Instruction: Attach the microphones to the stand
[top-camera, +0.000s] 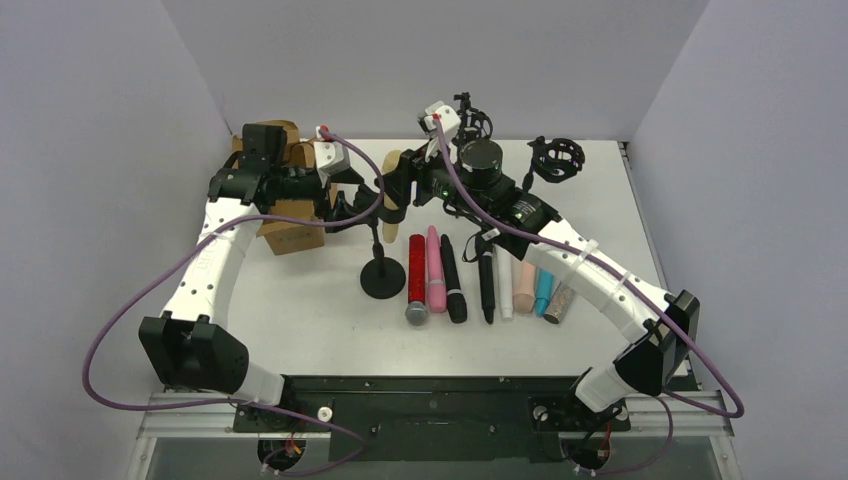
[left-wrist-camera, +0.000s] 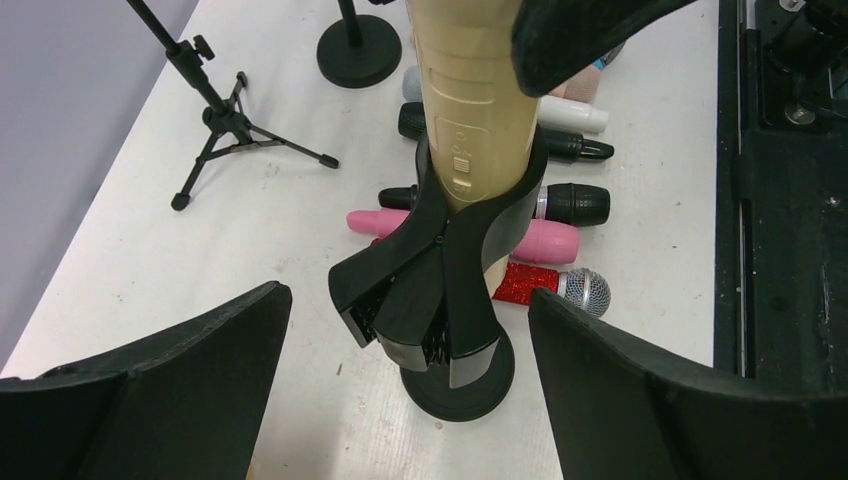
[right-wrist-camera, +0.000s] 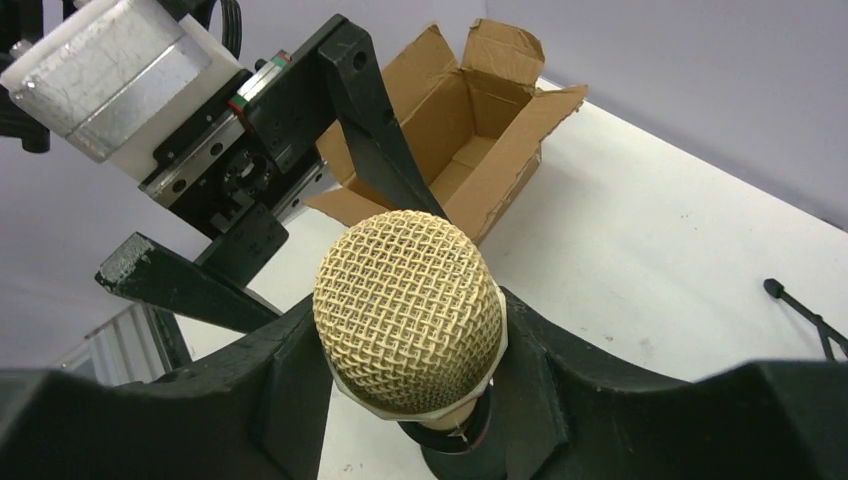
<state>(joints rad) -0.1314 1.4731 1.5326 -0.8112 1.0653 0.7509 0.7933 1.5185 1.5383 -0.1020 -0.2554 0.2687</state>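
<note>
Right gripper (right-wrist-camera: 412, 405) clasping cream-yellow microphone (right-wrist-camera: 408, 310), mesh head

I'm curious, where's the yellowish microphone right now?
Seen from above, left of centre: the cream-yellow microphone stands upright in the round-based stand, left of the row of lying microphones.

Bare bench (top-camera: 300, 320) lies open at the lower left of the top view and again at the far right, a clear way in. The upper centre is crowded: the cream microphone (top-camera: 391, 163) sits in the stand (top-camera: 382, 278), the cardboard box (top-camera: 290, 225) is just left of it, and a black shock mount (top-camera: 556, 160) is at the upper right. The row of microphones (top-camera: 436, 268) fills the centre, right of the stand's base.
</note>
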